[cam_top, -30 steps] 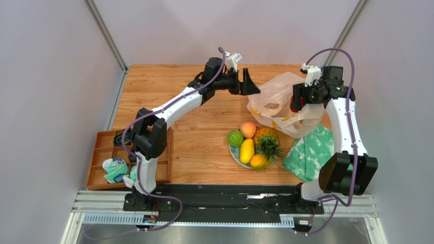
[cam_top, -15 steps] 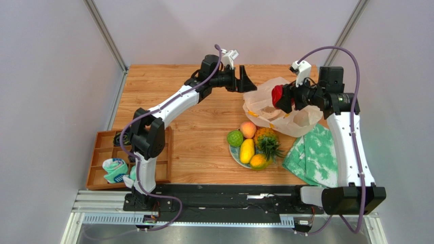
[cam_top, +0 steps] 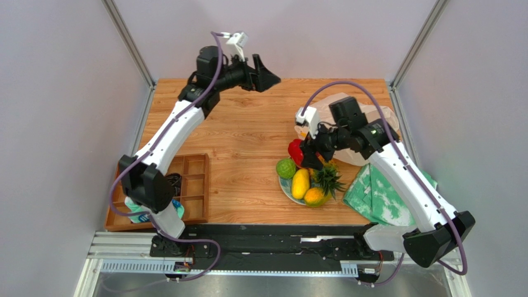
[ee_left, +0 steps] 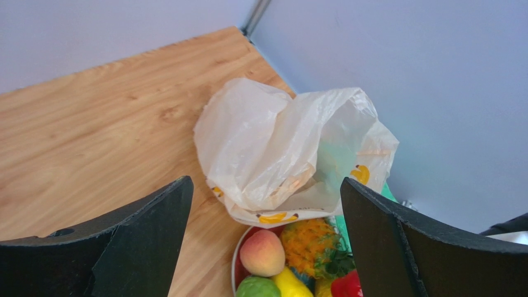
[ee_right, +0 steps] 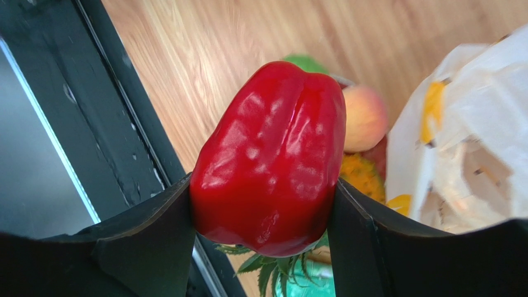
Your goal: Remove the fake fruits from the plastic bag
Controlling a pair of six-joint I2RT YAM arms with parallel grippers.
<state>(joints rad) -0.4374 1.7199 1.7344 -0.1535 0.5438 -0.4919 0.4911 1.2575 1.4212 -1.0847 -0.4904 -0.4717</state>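
Observation:
My right gripper (cam_top: 300, 153) is shut on the glossy red bell pepper (ee_right: 272, 154) and holds it well above the fruits on the plate (cam_top: 282, 185). On that plate lie a bumpy green fruit (cam_top: 286, 168), a yellow mango (cam_top: 300, 183), a leafy pineapple (cam_top: 325, 176) and a second mango (cam_top: 315, 197). The peach (ee_left: 263, 252) shows in the wrist views. The plastic bag (ee_left: 291, 142) lies slumped behind the plate, printed with bananas. My left gripper (cam_top: 263, 73) hangs open and empty, high over the far side of the table, apart from the bag.
A green-and-white cloth (cam_top: 378, 192) lies right of the plate, partly under the bag. A wooden compartment tray (cam_top: 192, 185) with small items sits at the table's near left edge. Grey walls close in the table on three sides.
The right gripper has carried the red pepper out of the bag and leftward over the plate. The left arm has lifted and drawn back to the left, away from the bag.

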